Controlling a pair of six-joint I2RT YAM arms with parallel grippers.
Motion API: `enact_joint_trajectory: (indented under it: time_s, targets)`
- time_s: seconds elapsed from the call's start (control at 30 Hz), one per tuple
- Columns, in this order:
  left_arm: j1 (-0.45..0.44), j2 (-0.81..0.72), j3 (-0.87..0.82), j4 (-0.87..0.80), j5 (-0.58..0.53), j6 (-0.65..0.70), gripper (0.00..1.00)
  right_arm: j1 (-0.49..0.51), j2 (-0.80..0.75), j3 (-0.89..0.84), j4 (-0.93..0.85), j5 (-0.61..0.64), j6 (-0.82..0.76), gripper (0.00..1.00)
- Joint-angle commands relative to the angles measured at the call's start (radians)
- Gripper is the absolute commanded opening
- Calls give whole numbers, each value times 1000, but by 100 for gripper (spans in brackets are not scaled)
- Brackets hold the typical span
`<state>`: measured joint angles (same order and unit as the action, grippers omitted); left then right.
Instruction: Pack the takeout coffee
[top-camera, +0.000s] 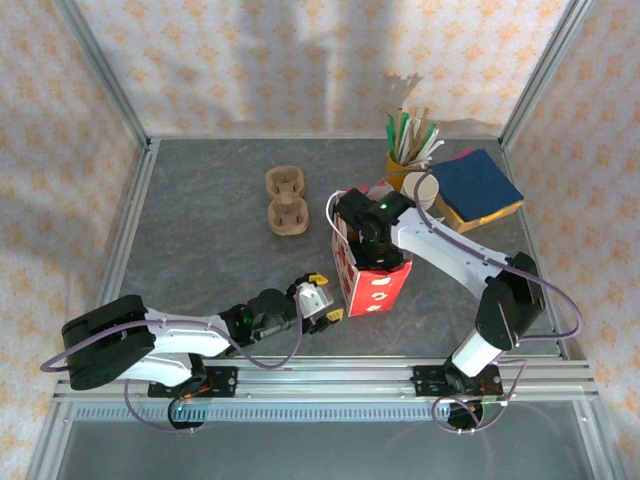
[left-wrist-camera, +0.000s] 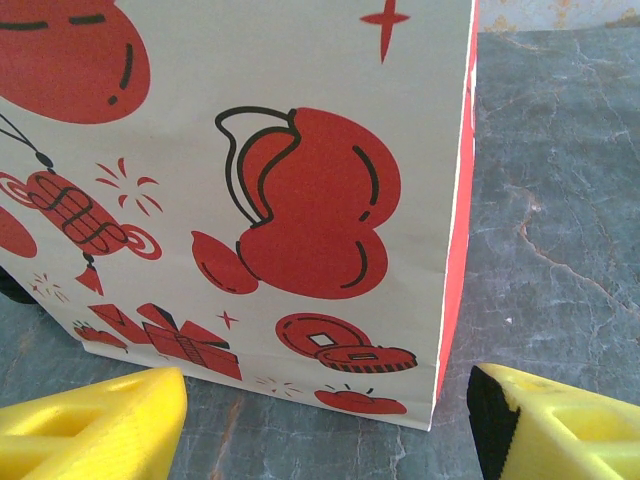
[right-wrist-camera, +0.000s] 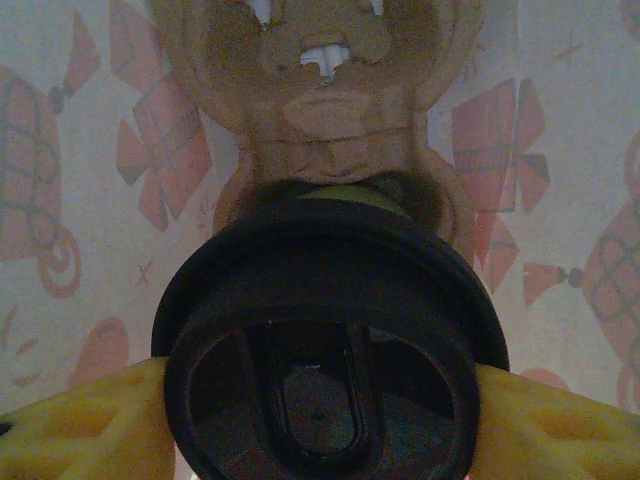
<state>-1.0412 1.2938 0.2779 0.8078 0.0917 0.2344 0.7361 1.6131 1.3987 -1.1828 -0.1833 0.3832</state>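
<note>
Takeout coffee: down inside paper bag, which stands approx ctr of counter, a touch toward 4 o'clock. R arm reaches in through bag mouth from above.

R jaws: partway closed on the cup. One yellow pad at lid's 9 o'clock, other at 3 o'clock, both touching black lid rim. Cup looks held, as far as wrist view shows.

L jaws: wide open, nothing in them, raised above counter just off bag's 8 o'clock corner. Yellow fingertips sit either side of bag's bottom corner in wrist view; no contact evident.

Handling (judgement): paper cup, light if empty; full or not, can't tell. Wall soft, dents w/ squeeze. Lid stiffer but slick plastic, press-fit, could pop if pinched hard or bumped. Best hold = across lid rim / rolled lip just under, the stiffest part; that's where pads sit now. Gentle force only.

Pointing: lid faces wrist lens, i.e. up toward bag mouth; base away, toward bag floor. Long axis lid-to-base, approx upright. A bit of dark body shows past lid at 12 o'clock, so small lean poss.; can't tell.

Beyond cup: brown moulded shape, dim; inside bag or seen through its wall, unsure. Pulp carrier on counter at bag's 11 o'clock, well apart. Stir-stick cup at bag's 1 o'clock.
</note>
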Motion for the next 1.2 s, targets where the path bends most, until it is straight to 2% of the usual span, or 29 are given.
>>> enact_joint_trajectory:
  time_s: [0.0,0.7,1.17]
  targets:
    - [-9,8,7,1,-14,-9,78,-3,7,-21,2,15,-9,66]
    - [-10,-22,-5,-13,-21,-10,78,-3,41,-60,45,-2,-16,63]
    - [-10,-27,-9,-15,-23,-9,78,-3,39,-56,40,-1,-9,47]
